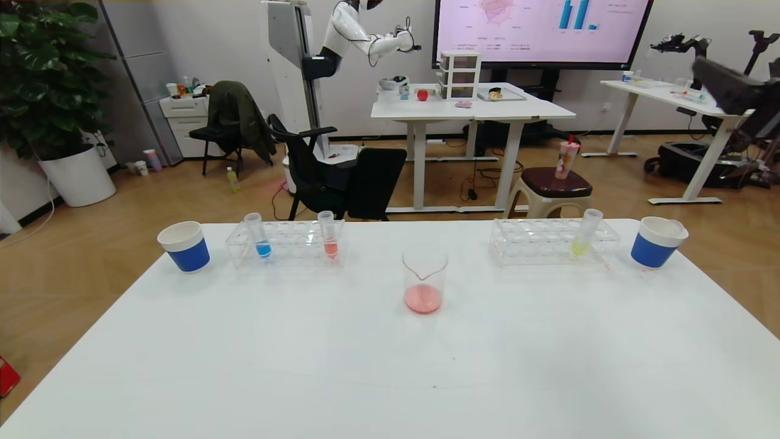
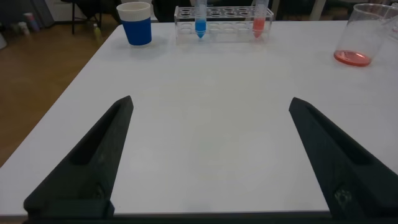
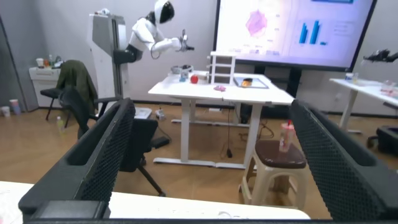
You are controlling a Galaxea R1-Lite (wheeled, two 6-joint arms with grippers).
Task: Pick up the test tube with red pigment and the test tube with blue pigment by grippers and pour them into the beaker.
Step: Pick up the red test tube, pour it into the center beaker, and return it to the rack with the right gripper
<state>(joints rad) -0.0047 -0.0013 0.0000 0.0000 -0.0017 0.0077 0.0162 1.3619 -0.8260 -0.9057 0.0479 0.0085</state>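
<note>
Upright beaker [image 1: 424,279], spout frontward; blue tube [image 1: 258,234] upright behind.

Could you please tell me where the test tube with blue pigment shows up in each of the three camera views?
Head view: the test tube with blue pigment stands in the rack on the robot's left, nearest the blue-banded cup.
Left wrist view: it stands in the same rack, across the table beyond the open left gripper.
Right wrist view: not in it.
Shared landmark: the blue-banded cup beside the rack, in the head and left wrist views.
</note>
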